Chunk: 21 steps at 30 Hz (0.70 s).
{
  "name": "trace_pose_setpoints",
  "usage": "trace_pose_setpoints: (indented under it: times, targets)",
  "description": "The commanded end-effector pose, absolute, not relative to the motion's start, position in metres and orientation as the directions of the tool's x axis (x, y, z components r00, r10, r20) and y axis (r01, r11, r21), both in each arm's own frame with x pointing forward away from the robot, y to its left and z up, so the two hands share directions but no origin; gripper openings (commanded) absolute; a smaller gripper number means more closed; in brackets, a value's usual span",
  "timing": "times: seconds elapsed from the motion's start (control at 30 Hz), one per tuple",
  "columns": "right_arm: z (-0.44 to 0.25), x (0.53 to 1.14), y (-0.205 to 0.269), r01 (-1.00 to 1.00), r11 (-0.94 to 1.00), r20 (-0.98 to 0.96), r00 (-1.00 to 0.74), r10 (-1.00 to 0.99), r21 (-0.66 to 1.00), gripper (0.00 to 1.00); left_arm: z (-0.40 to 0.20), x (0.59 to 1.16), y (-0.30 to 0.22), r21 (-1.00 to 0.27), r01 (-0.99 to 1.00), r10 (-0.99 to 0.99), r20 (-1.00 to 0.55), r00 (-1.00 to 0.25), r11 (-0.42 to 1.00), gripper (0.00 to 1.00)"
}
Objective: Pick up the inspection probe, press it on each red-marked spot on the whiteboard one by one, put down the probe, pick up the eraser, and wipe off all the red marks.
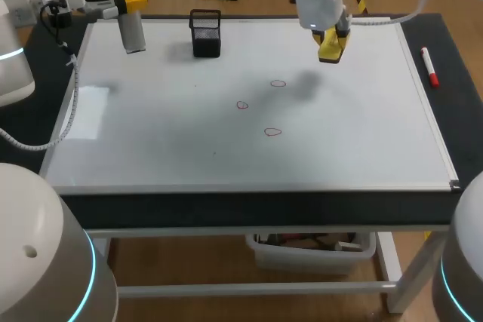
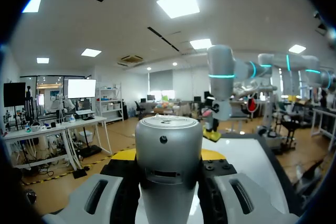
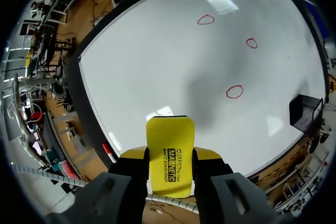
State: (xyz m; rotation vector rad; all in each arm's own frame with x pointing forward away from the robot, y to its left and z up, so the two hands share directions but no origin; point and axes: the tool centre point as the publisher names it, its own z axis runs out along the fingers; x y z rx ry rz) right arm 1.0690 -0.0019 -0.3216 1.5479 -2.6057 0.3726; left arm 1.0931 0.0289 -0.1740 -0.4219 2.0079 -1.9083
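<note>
Right pincer (image 3: pixel 170 157) pinches the yellow eraser (image 3: pixel 169 142), black-lettered label showing, over the whiteboard (image 1: pixel 189 133); left pincer (image 1: pixel 130 6) clamps the probe (image 1: pixel 133 34).

The right gripper (image 3: pixel 169 165) clamps a yellow eraser (image 3: pixel 170 150) between its fingers above the whiteboard (image 3: pixel 157 61), three red circles (image 3: pixel 234 92) ahead of it. A black mesh holder (image 3: pixel 303 113) stands near the board's edge.
</note>
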Motion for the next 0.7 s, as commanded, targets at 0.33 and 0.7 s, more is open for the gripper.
trace_pose_setpoints:
  times: [0.33,0.7]
  targets:
    - [-0.331,1.048,-0.038,-0.861,0.486,0.079,-0.500,-0.862,-0.148,0.00,-0.174,1.093,0.029,-0.998,0.021,-0.436,-0.042,-0.899,0.052,0.00]
    - [-0.334,1.044,-0.051,-0.851,0.509,0.073,-0.520,-0.851,-0.132,0.00,-0.174,1.093,0.029,-0.998,0.021,-0.436,-0.042,-0.899,0.052,0.00]
